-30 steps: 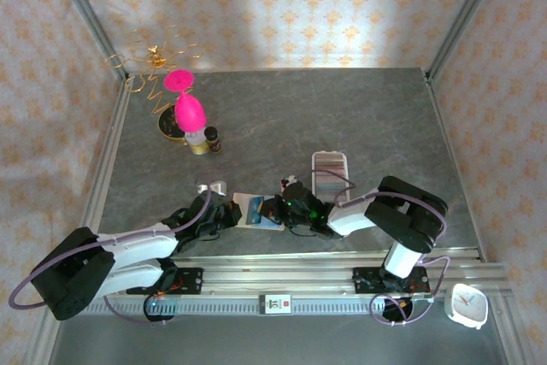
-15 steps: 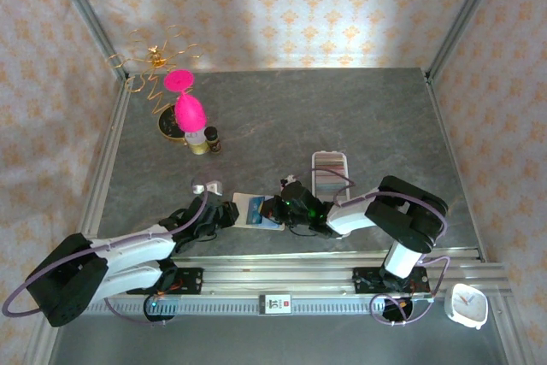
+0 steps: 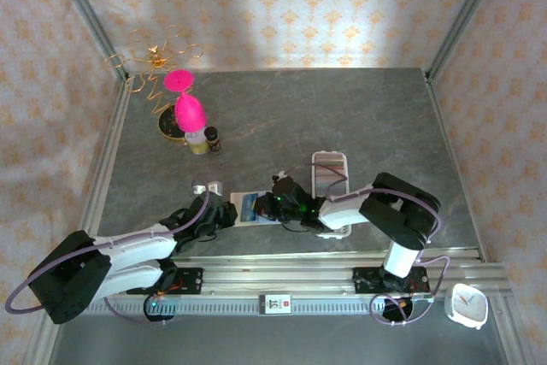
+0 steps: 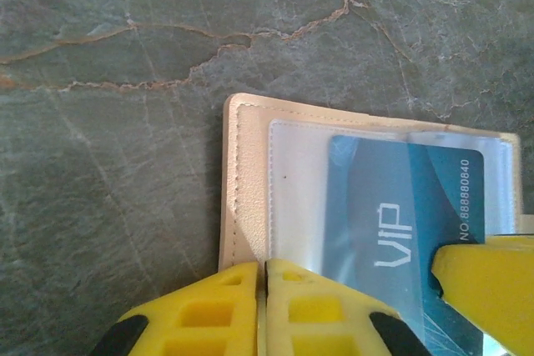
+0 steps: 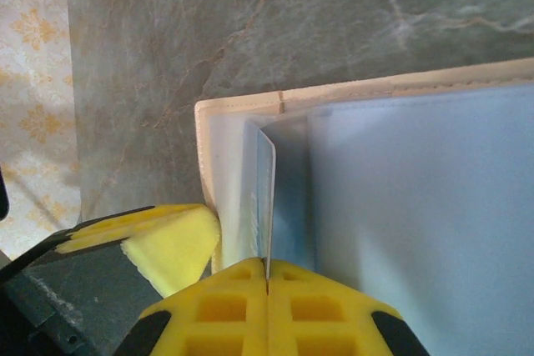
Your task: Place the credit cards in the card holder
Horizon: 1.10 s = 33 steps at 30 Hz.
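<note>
The tan card holder [image 4: 247, 164] lies open on the grey surface [image 4: 125, 122] between both arms. The right gripper [image 5: 267, 277] clamps its fingers on a blue VIP card [image 4: 392, 206] entering the holder's clear sleeve. The left gripper [image 4: 265, 271] has its fingers closed at the holder's edge.

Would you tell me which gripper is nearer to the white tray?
Right. The right gripper is just front-left of the white tray, over the card holder's middle; the left gripper lies across the holder, farther left.
</note>
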{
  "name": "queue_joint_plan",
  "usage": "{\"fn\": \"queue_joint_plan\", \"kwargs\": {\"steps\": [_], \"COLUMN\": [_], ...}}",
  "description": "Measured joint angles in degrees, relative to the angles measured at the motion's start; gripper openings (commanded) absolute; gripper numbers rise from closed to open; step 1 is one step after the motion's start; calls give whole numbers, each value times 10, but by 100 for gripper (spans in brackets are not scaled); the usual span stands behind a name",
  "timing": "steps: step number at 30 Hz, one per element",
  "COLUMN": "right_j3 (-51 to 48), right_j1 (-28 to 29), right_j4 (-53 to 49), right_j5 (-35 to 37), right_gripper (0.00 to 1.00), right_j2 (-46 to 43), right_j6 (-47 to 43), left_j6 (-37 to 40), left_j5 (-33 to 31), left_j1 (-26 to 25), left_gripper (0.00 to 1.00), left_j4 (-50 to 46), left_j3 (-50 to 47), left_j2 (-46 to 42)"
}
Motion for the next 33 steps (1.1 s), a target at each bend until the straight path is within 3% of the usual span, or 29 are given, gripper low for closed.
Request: {"fn": "queue_joint_plan", "kwargs": {"steps": [5, 9, 18, 33], "right_j3": [18, 26, 44, 100], "right_j1": [4, 7, 7, 32], "right_j4": [-50, -88, -138, -198], "right_j5": [21, 40, 59, 85], "right_gripper": [17, 22, 11, 18], "right_j2": [-2, -9, -11, 12], "right_j6": [-26, -38, -58, -99], "left_j6": [0, 0, 0, 0], "left_j5": [0, 7, 15, 21], "left_j1": [0, 0, 0, 0], "left_gripper": [9, 8, 8, 6], "left_j4": [0, 2, 13, 42], "left_j3": [0, 0, 0, 0], "left_j2": [0, 0, 10, 31]}}
